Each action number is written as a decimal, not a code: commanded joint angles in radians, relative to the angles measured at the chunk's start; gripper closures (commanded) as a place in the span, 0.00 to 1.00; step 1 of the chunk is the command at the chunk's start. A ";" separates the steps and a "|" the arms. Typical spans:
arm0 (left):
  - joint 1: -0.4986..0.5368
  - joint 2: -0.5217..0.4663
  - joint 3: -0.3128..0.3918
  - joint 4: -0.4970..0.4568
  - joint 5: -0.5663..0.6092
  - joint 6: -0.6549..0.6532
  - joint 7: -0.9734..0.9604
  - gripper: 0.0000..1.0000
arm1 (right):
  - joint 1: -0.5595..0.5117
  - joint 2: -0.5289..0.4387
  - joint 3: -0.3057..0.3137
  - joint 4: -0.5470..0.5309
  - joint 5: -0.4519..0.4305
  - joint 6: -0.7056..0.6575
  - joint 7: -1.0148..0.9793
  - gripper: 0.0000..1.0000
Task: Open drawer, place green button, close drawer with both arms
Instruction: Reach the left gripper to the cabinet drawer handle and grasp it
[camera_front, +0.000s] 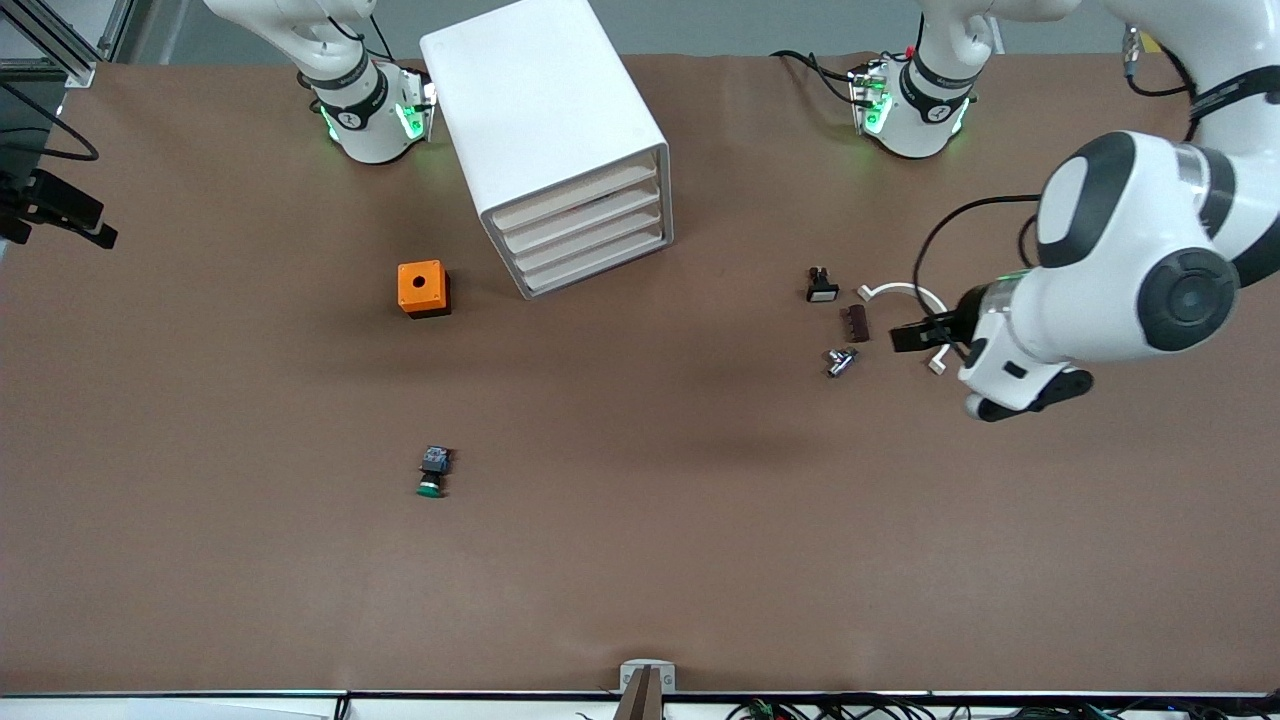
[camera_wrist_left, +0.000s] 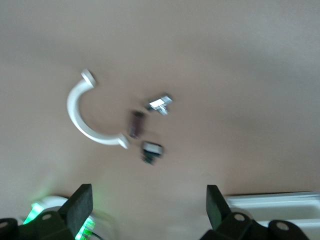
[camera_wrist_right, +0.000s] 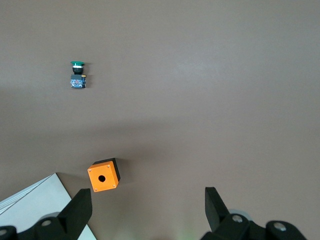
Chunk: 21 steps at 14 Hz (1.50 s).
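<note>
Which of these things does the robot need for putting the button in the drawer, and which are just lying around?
Needed for the job:
- the drawer, third from the top of the white cabinet, closed now
- the green button

Just lying around:
- orange box
- black button with a white cap
- white curved clip
- small dark brown block
- little silver part

Shut drawer (camera_front: 590, 239), green button (camera_front: 432, 474) nearer camera, left claw (camera_front: 925, 333) over clutter
</note>
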 joint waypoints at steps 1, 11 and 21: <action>-0.042 0.099 0.007 0.075 -0.137 -0.032 -0.278 0.00 | -0.010 -0.024 0.009 -0.021 -0.007 -0.001 -0.001 0.00; -0.127 0.379 -0.033 0.157 -0.526 -0.041 -1.197 0.01 | -0.010 -0.023 0.009 -0.019 -0.007 -0.006 -0.002 0.00; -0.142 0.603 -0.096 0.135 -0.849 -0.153 -1.629 0.01 | -0.010 -0.018 0.009 -0.019 -0.007 -0.007 -0.002 0.00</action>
